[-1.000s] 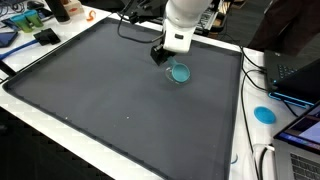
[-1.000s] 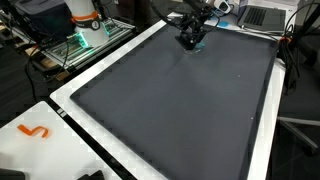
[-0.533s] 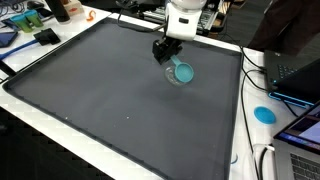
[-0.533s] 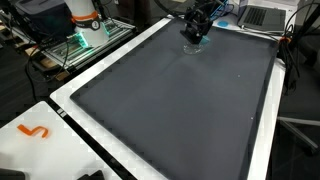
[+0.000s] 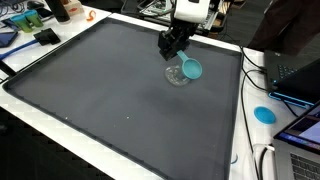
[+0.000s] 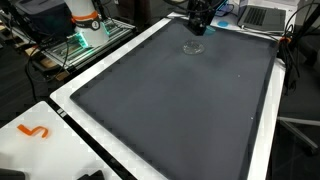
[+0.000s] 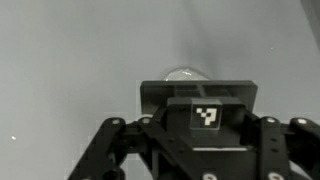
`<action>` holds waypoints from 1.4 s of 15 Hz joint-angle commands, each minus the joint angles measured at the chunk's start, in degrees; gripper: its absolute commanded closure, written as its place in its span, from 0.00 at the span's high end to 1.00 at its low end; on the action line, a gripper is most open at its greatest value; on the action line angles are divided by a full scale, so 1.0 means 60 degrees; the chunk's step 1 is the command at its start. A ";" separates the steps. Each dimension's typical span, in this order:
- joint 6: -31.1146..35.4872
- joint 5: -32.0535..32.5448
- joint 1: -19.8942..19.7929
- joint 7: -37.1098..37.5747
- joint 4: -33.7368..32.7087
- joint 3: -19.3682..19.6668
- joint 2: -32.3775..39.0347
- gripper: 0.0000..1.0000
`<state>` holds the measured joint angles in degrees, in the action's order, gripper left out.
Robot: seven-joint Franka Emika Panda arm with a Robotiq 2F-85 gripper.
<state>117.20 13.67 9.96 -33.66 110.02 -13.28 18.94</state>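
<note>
A clear glass (image 5: 177, 74) rests on the dark mat (image 5: 110, 90), at the far end in both exterior views. It shows as a pale ring (image 6: 193, 46) in an exterior view. My gripper (image 5: 171, 46) hangs just above and beside it, apart from it, with a blue scoop between its fingers. From the other side it (image 6: 198, 19) is a dark shape above the glass. In the wrist view a black block with a square tag (image 7: 205, 114) hides the fingertips, the side links stand wide apart, and the glass rim (image 7: 185, 73) peeks out beyond.
White table border (image 5: 245, 110) surrounds the mat. A blue disc (image 5: 264, 114) and laptops (image 5: 295, 75) lie past one edge; an orange hook (image 6: 35, 131) and cluttered benches (image 6: 85, 30) lie past others. Cables (image 5: 135, 22) trail near the arm's base.
My gripper has risen and drawn back from the glass, which stays on the mat. The blue scoop has moved with the gripper.
</note>
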 commanded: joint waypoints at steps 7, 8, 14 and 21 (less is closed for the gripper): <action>-0.0111 0.0358 0.0616 0.1638 0.0599 -0.0170 -0.0980 0.31; -0.0127 0.0440 0.0706 0.1856 0.0617 -0.0182 -0.1035 0.31; -0.0298 0.1056 0.1265 0.3139 0.0495 -0.0295 -0.1095 0.31; -0.0486 0.1602 0.1790 0.4455 0.0242 -0.0344 -0.0761 0.31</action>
<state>116.00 20.51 19.42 -11.12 111.75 -15.24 13.92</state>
